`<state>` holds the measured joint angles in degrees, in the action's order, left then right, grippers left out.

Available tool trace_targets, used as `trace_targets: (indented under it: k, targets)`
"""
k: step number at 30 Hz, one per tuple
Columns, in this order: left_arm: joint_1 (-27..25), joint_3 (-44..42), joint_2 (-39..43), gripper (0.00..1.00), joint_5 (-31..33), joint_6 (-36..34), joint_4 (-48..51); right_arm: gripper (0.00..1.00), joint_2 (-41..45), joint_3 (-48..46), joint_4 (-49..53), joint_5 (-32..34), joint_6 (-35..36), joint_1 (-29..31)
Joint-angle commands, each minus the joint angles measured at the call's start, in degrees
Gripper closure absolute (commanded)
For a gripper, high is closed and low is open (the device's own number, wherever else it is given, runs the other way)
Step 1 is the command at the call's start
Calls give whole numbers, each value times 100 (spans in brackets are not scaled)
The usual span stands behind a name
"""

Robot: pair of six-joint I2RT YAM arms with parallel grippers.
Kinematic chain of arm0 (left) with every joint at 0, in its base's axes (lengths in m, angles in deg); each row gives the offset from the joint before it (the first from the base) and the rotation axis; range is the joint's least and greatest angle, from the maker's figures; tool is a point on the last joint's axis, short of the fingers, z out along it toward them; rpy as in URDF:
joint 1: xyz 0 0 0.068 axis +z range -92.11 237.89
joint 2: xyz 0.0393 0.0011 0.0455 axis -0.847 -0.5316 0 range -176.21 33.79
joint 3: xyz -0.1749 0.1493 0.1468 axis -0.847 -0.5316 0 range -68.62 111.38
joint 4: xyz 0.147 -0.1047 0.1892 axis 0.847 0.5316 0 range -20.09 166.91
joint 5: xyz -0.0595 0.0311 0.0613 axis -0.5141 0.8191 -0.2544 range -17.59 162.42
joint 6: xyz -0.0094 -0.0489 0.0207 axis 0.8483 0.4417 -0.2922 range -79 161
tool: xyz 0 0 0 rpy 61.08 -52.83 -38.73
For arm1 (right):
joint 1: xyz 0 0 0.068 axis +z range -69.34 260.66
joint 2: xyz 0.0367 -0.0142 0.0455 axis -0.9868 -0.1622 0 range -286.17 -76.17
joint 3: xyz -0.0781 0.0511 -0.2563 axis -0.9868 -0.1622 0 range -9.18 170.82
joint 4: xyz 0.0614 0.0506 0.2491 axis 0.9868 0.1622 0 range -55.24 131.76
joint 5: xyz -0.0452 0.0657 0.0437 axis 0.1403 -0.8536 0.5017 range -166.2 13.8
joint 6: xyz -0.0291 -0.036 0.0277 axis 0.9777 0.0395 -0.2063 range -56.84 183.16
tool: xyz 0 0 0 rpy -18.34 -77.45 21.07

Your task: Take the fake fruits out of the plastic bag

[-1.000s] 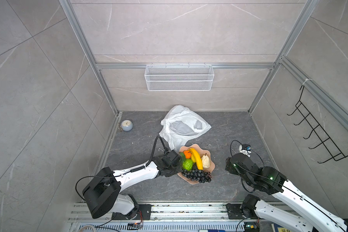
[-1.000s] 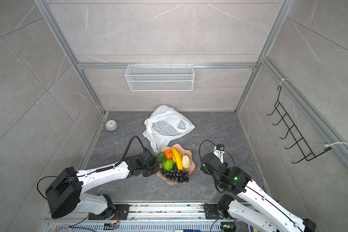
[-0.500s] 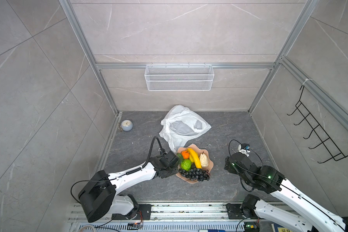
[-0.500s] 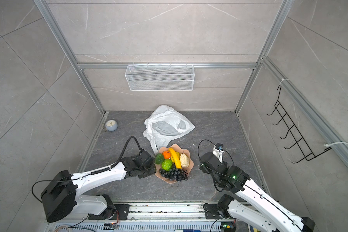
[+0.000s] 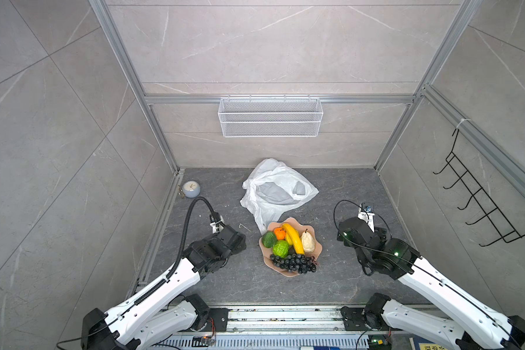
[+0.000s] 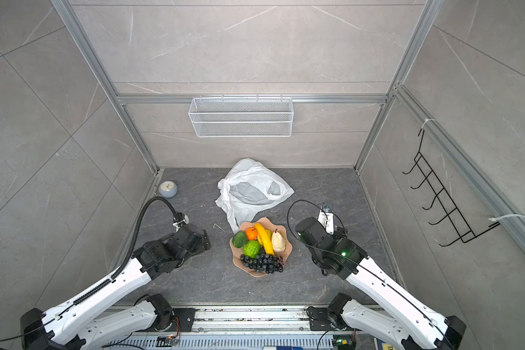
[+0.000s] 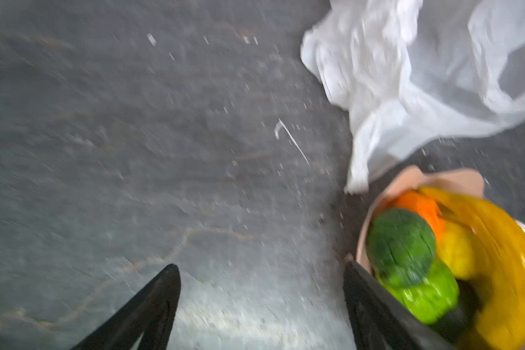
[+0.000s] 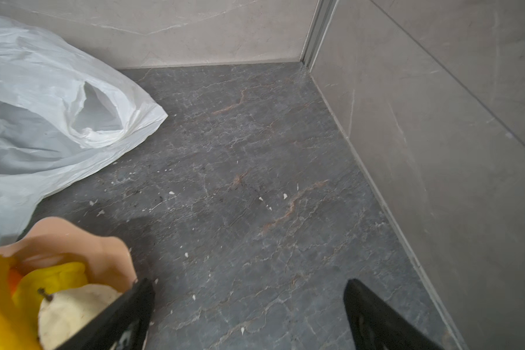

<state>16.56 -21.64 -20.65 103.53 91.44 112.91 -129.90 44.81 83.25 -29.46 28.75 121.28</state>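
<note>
Fruits [image 5: 293, 239] sitting on plate [image 5: 282, 273]; bag [image 5: 270, 181] lying slack, prob empty. L gripper [image 7: 261, 265] & R gripper [image 8: 249, 280] gaping wide, holding nothing. Next: drawing both arms back to rest.

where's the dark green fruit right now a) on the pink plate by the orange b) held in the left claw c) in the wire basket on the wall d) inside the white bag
A: the dark green fruit lies on the pink plate right beside the orange, while the left claw stands open with nothing in it.
</note>
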Motion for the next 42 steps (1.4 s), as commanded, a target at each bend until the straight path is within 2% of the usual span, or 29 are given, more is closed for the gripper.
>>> trace_targets:
  k: [1, 3, 6, 11, 13, 16, 20, 21, 25, 27, 30, 31, 33, 35, 37, 38, 40, 42]
  targets:
    - [609, 32, -105, 9, 1222, -1423, -497, 0, -251, -59, -1123, 152, 869, -376]
    - [958, -211, -225, 8, 1469, -2155, -1289, 0, -392, -274, -1689, -101, 1174, -720]
    - [1446, -518, -518, 7, 1662, -2942, -2269, 0, -605, -651, -2520, -824, 1513, -1423]
    - [2040, -1210, -1112, 4, 1648, -4062, -4196, 0, -1258, -1386, -3931, -986, 2015, -2086]
    - [2279, -1457, -1338, 3, 1498, -4384, -4868, 0, -1570, -1562, -4322, -1003, 2071, -2294]
    - [2567, -1887, -1676, 2, 1125, -4788, -6045, 0, -1765, -2043, -5515, -1026, 2408, -2411]
    - [2750, -2534, -2275, 1, 704, -5611, -8033, 0, -1981, -2437, -6695, -1241, 2652, -2510]
    - [2748, -2577, -2323, 1, 657, -5756, -8236, 0, -2069, -2495, -6954, -1295, 2720, -2537]
    - [3000, -2826, -2506, 0, -336, -5793, -9161, 0, -2505, -2734, -7881, -1507, 3020, -2594]
    - [3397, -2900, -2892, 1, -895, -5550, -9714, 0, -2689, -2792, -8214, -1576, 3149, -2628]
    - [3837, -2751, -2822, 2, -1443, -5125, -9159, 0, -2800, -3061, -8919, -1943, 3346, -2717]
    - [3842, -2778, -2938, 1, -1533, -5184, -9398, 0, -2890, -3177, -9230, -2018, 3392, -2730]
    - [3995, -2715, -2927, 0, -1827, -5085, -9138, 0, -3034, -3312, -9667, -2293, 3422, -2824]
    - [4158, -2745, -3336, 0, -2002, -5048, -9776, 0, -2966, -3361, -9606, -2671, 3352, -2969]
    - [4231, -2627, -3126, 0, -2143, -4920, -9083, 0, -3006, -3471, -9818, -2920, 3368, -3035]
    - [4231, -2681, -3241, 0, -2118, -4964, -9430, 0, -3141, -3486, -9941, -2979, 3374, -3042]
    - [4236, -2638, -3140, 0, -2138, -4934, -9138, 0, -3415, -3477, -10314, -3082, 3411, -3097]
    - [4231, -2677, -3173, 0, -2092, -4954, -9288, 0, -3285, -3412, -9926, -3046, 3313, -3144]
